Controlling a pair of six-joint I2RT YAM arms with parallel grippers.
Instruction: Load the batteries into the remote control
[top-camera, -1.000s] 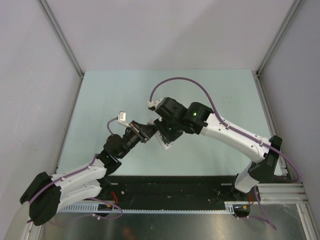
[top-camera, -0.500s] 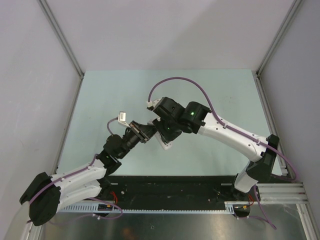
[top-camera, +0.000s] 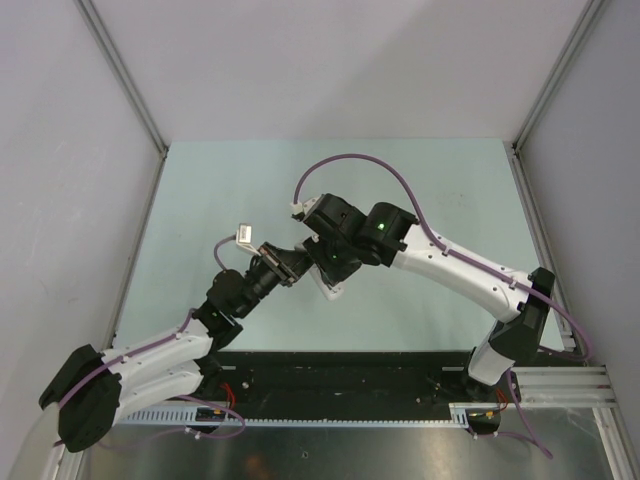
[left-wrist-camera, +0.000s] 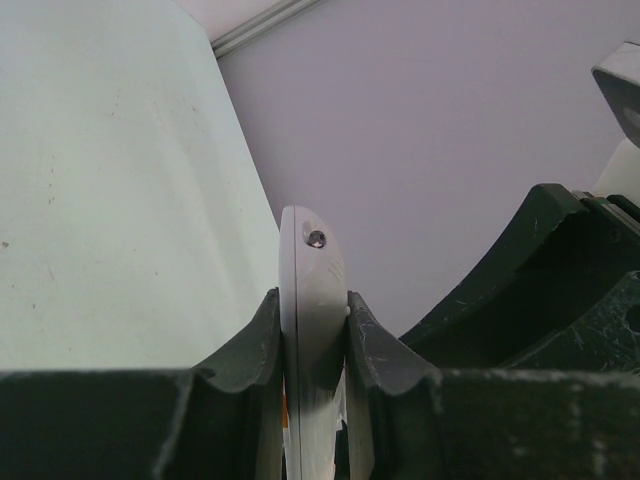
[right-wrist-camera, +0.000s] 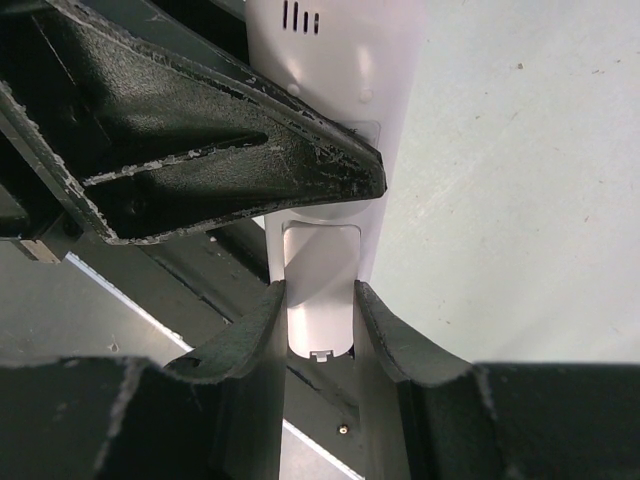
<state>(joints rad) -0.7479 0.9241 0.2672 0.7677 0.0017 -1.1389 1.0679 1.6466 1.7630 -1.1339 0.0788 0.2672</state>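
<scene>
Pale green worktop beneath, we see the left hand clamped on the remote, held edge-on above it, likely steadying it while the right hand nips its battery end; no batteries in sight.

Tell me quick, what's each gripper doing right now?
Left gripper: closed on the remote control.
Right gripper: straddling the remote control's end; whether it grips cannot be told.

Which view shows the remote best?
Right wrist: the remote faces the camera flat, showing its slots and a recessed panel. Left wrist shows only its thin edge, seen end-on. Top shows just a white corner, the rest hidden.
</scene>
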